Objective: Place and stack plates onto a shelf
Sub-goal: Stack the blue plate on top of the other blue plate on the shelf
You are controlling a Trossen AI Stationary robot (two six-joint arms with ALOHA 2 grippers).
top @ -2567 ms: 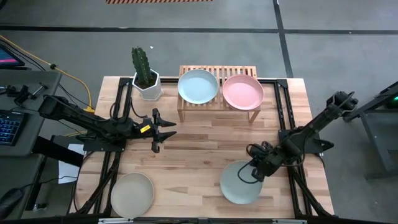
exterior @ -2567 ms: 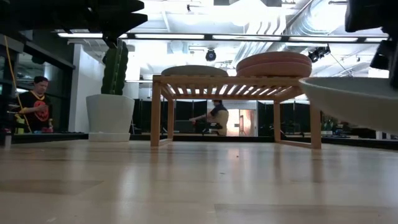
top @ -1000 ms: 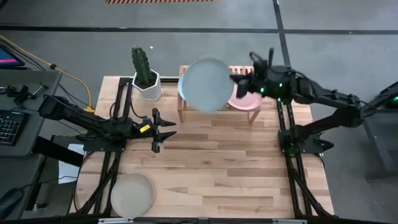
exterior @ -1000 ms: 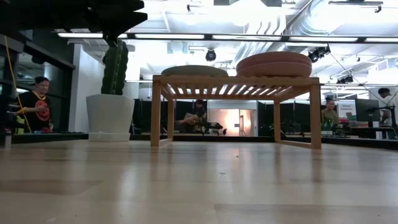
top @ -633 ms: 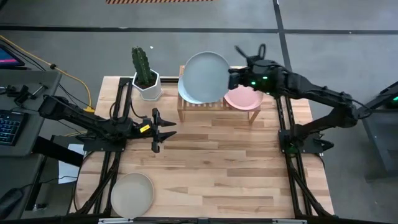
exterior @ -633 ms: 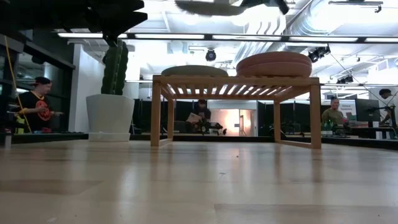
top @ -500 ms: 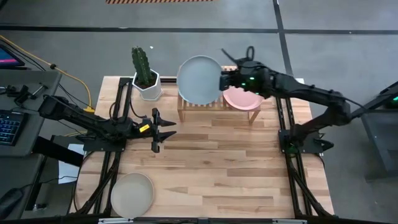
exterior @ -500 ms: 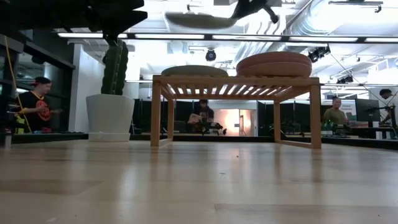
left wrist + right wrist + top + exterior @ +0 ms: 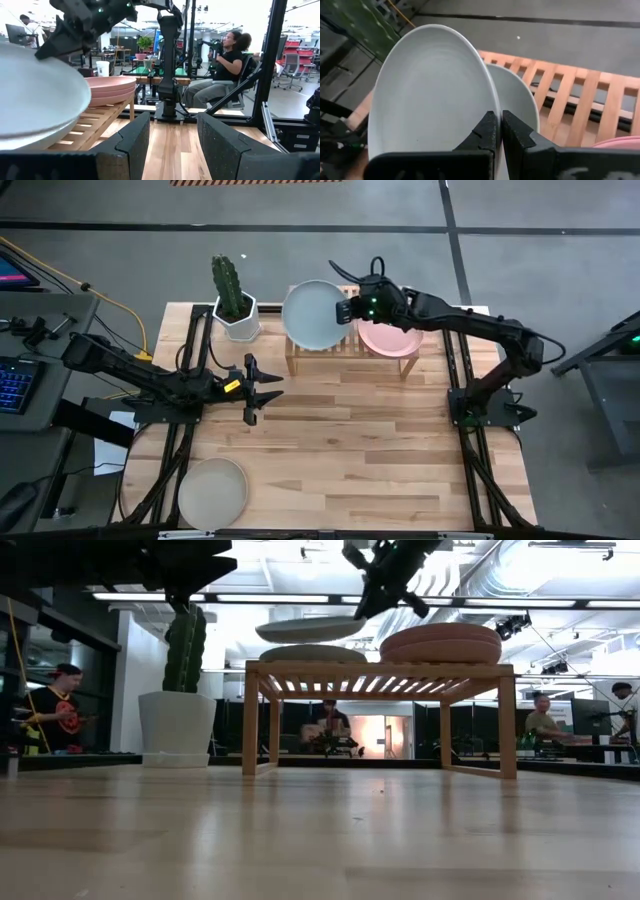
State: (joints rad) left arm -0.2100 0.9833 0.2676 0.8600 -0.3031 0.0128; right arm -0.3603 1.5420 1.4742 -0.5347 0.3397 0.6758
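My right gripper (image 9: 346, 310) is shut on the pale green plate (image 9: 314, 315) and holds it just above the pale blue plate (image 9: 313, 653), which lies on the left half of the light wood shelf (image 9: 380, 670). A stack of pink plates (image 9: 392, 337) sits on the shelf's right half. The beige plate (image 9: 212, 492) lies flat on the table near its near-left corner. My left gripper (image 9: 268, 388) waits open over the table's left middle, pointing right. My right gripper pinches the green plate's rim on its right side (image 9: 492, 112) between the two fingers, one finger (image 9: 485, 131) above the rim and one below. The fingers come in from the table's right, slanting down. The plate (image 9: 310, 630) is lifted clear and close to level, its gripped side slightly higher.
A cactus in a white hexagonal pot (image 9: 235, 310) stands just left of the shelf at the far edge. People sit and stand in the room beyond the table (image 9: 225, 60). Bare wooden tabletop (image 9: 350, 440) stretches between the shelf and the near edge.
My right gripper has carried the green plate up from the table's near right to above the shelf. The plate was high above the shelf a second ago and now hovers close over the pale blue plate. The gripper has stayed shut on it.
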